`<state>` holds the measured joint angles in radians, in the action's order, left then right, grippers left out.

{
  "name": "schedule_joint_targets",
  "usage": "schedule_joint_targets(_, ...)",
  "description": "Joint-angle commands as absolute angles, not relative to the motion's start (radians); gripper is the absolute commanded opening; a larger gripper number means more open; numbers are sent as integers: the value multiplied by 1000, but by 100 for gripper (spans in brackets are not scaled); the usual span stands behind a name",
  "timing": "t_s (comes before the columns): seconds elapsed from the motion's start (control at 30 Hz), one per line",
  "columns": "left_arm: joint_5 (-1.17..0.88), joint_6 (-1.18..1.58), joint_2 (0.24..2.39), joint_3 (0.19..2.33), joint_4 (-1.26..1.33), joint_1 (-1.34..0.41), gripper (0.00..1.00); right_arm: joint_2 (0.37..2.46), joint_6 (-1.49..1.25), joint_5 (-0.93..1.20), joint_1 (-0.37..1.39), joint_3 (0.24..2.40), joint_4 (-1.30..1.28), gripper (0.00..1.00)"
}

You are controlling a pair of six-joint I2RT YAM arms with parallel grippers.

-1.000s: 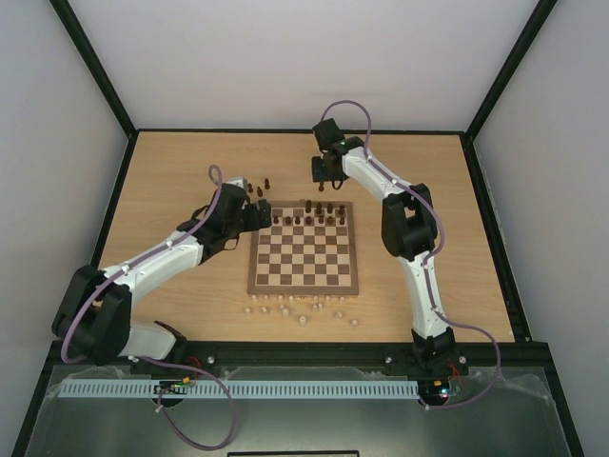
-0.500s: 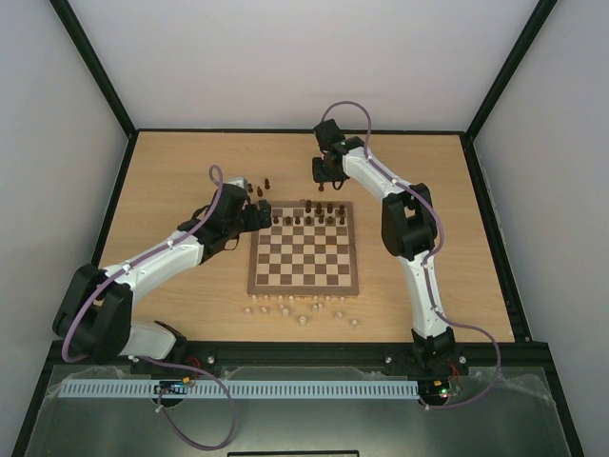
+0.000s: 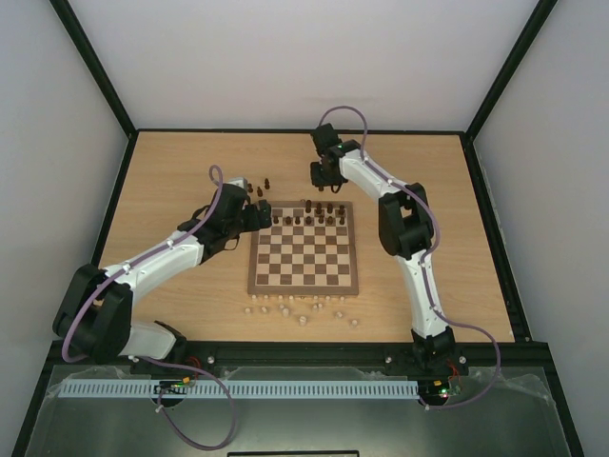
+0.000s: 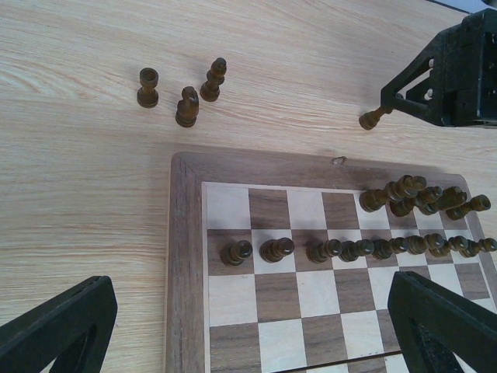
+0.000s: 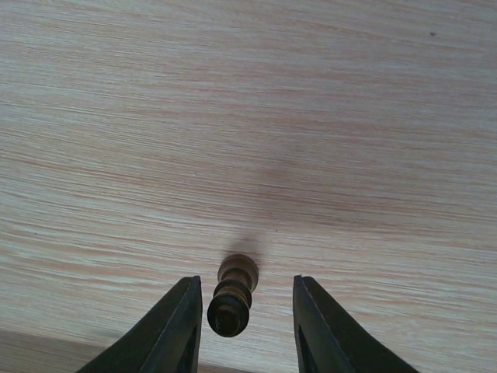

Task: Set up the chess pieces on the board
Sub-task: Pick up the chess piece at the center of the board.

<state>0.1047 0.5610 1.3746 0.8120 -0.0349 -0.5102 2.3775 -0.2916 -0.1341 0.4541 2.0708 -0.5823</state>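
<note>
The board (image 3: 304,263) lies mid-table. A row of dark chess pieces (image 3: 309,220) stands on its far side, with a few more behind them on the right. Three loose dark pieces (image 3: 255,188) stand on the table beyond the board's far left corner: a rook (image 4: 147,87), a knight (image 4: 186,106) and a bishop (image 4: 213,79). My left gripper (image 4: 252,311) hovers wide open over the board's far left corner (image 4: 186,256), holding nothing. Beyond the board's far edge, my right gripper (image 5: 246,281) straddles one upright dark piece (image 5: 233,299). Its left finger is close to the piece and the right finger is still apart.
Several pale wooden pieces (image 3: 300,310) lie scattered on the table in front of the board's near edge. Black frame rails (image 3: 105,219) border the wooden tabletop on both sides and at the back.
The right gripper's jaws have narrowed around the lone dark piece, and that wrist has shifted slightly left. The left arm has not moved.
</note>
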Motion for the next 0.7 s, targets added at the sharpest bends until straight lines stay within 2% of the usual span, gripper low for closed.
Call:
schedule_joint_targets(0.0,103,563,1383,801,-15,-511,99,2405,-278,-134,464,2086,-645,31)
schedule_joint_targets(0.2,103,564,1386,800,-14,-512,99,2418,-277,-137,467,2095,-649,28)
schedule_joint_targets(0.47,106,563,1382,800,-15,-511,99,2417,-277,-142,466,2110,-647,16)
schedule_joint_targets(0.67,106,563,1386,801,-15,-511,99,2363,-273,-170,476,2084,-624,12)
